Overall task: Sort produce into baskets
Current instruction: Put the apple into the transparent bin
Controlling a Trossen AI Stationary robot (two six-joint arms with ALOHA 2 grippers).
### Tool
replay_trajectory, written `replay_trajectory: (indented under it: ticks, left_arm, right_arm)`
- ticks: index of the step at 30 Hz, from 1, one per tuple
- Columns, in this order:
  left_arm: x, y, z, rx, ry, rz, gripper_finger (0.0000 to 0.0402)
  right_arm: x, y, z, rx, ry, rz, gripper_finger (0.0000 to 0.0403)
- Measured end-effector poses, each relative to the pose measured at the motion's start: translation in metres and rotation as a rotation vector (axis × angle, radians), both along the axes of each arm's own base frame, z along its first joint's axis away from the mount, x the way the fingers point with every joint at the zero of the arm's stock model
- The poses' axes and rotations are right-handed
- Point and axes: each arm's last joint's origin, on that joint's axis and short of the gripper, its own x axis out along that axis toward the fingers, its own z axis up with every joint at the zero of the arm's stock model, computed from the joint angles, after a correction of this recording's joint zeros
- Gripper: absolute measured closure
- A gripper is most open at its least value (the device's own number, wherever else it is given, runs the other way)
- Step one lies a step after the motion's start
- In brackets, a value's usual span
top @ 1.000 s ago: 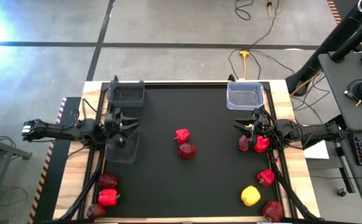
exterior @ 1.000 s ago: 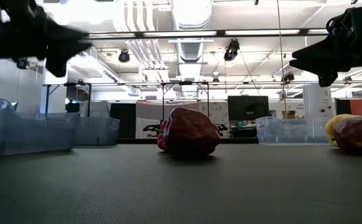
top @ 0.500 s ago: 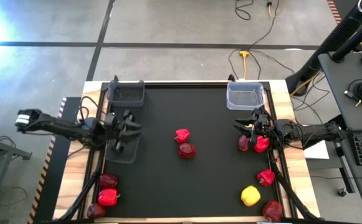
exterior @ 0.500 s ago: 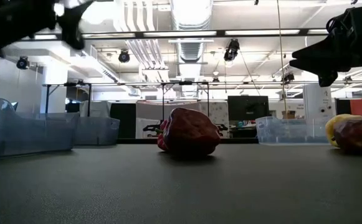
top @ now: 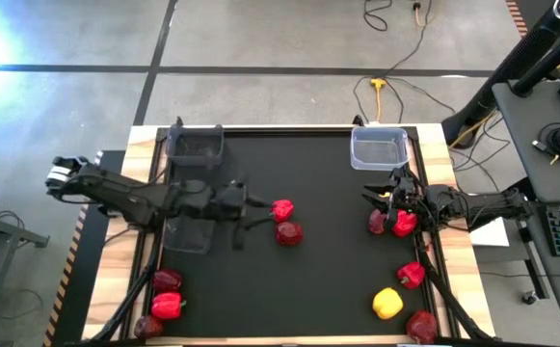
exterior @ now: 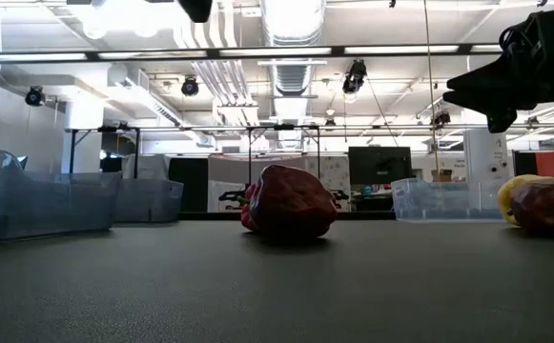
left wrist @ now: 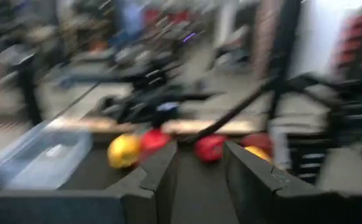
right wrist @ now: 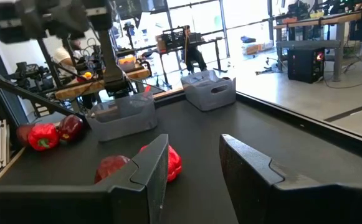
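Note:
My left gripper (top: 256,209) is open and empty, reached out over the mat's middle, just left of a red pepper (top: 281,209) and a maroon fruit (top: 288,232); its fingers (left wrist: 159,177) show apart in the blurred left wrist view. My right gripper (top: 374,198) is open and empty above the mat at the right, beside a maroon fruit (top: 377,222) and a red pepper (top: 404,224). A dark basket (top: 195,145) stands far left, a clear bluish basket (top: 379,147) far right, and a second clear basket (top: 188,229) at mid left.
Loose produce lies near right: a red pepper (top: 411,275), a yellow pepper (top: 386,304), a maroon fruit (top: 421,326). Near left lie two maroon fruits (top: 168,280) and a red pepper (top: 167,306). The right wrist view shows the middle pepper (right wrist: 171,163) and fruit (right wrist: 112,168).
My left gripper has swung from above the mid-left clear basket toward the table's right, out over the mat's middle, up to the red pepper there. It has stayed empty.

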Motion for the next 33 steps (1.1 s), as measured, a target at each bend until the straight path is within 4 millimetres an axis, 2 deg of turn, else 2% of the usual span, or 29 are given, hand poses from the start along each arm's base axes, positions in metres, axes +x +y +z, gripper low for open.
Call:
replay_trajectory:
  ticks: [4,9,15,20,26,29,33]
  left_arm:
    - [0.023,-0.002,0.019,0.019,0.172,0.167,0.0275]
    - [0.046,-0.005,0.044,0.049,0.289,0.25,0.0246]
    - [0.072,-0.013,0.039,0.056,0.425,0.205,0.0179]
    - [0.084,-0.02,0.011,0.031,0.503,0.157,0.011]
    - [0.094,-0.021,-0.047,0.038,0.621,0.185,0.0034]
    - [0.098,-0.022,-0.067,0.034,0.599,0.211,0.0012]
    - [0.098,-0.018,-0.094,0.034,0.639,0.233,0.0004]
  right_arm:
    - [0.0,0.0,0.0,0.0,0.0,0.0,0.0268]
    - [0.0,0.0,0.0,0.0,0.0,0.0,0.0268]
    - [0.0,0.0,0.0,0.0,0.0,0.0,0.0268]
    - [0.0,0.0,0.0,0.0,0.0,0.0,0.0268]
    - [0.0,0.0,0.0,0.0,0.0,0.0,0.0268]
    - [0.0,0.0,0.0,0.0,0.0,0.0,0.0268]
    - [0.0,0.0,0.0,0.0,0.0,0.0,0.0268]
